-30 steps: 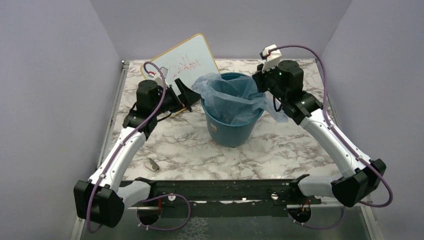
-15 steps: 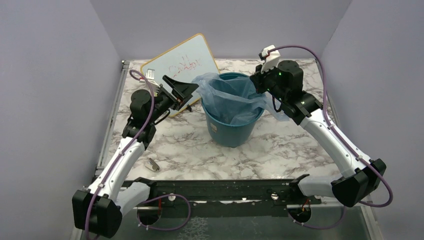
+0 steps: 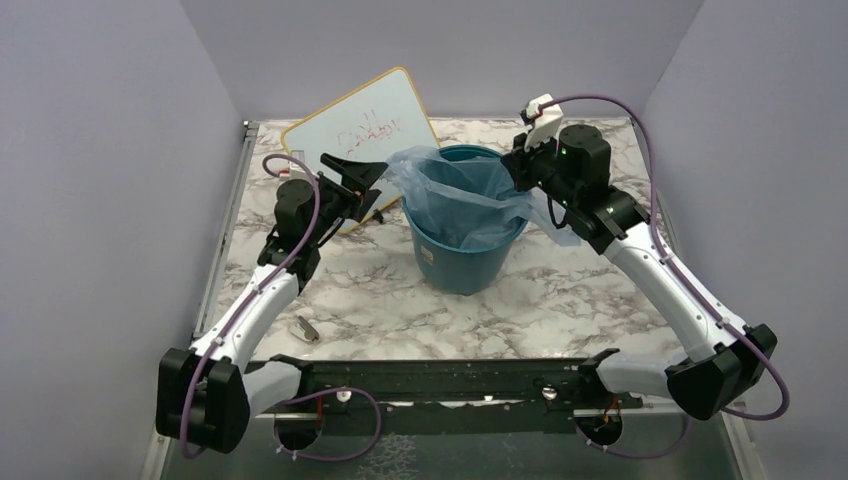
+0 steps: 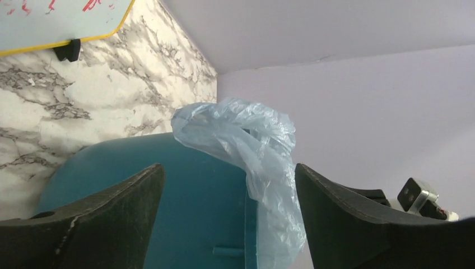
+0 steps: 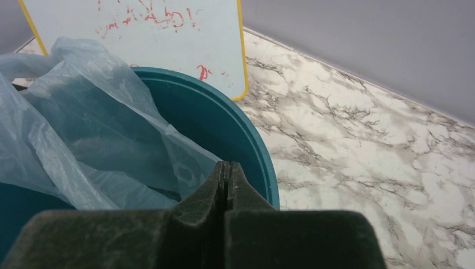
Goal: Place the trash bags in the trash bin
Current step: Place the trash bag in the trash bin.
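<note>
Round teal-blue plastic bin (image 3: 465, 262) stands upright mid-way across the white-and-grey marbled counter (image 3: 560, 290). The thin translucent pale-blue film bag (image 3: 450, 195) sits inside it, crumpled. The bag's mouth bunches up above the rim on the left side. A flap spills over the right rim and hangs outside.

Left gripper (image 3: 372, 185) hangs just left of the bin at rim height. Its jaws are spread wide with nothing between them. In the left wrist view the raised bag edge shows beyond the fingers (image 4: 112, 207), apart from them.

Right gripper (image 5: 225, 168) is at the bin's right rim with its jaws pressed together. Whether any film is pinched, I cannot tell.

A yellow-rimmed whiteboard (image 3: 365, 120) with red scribble leans behind the bin. A small grey object (image 3: 307, 328) lies near the left arm, too small to identify.
</note>
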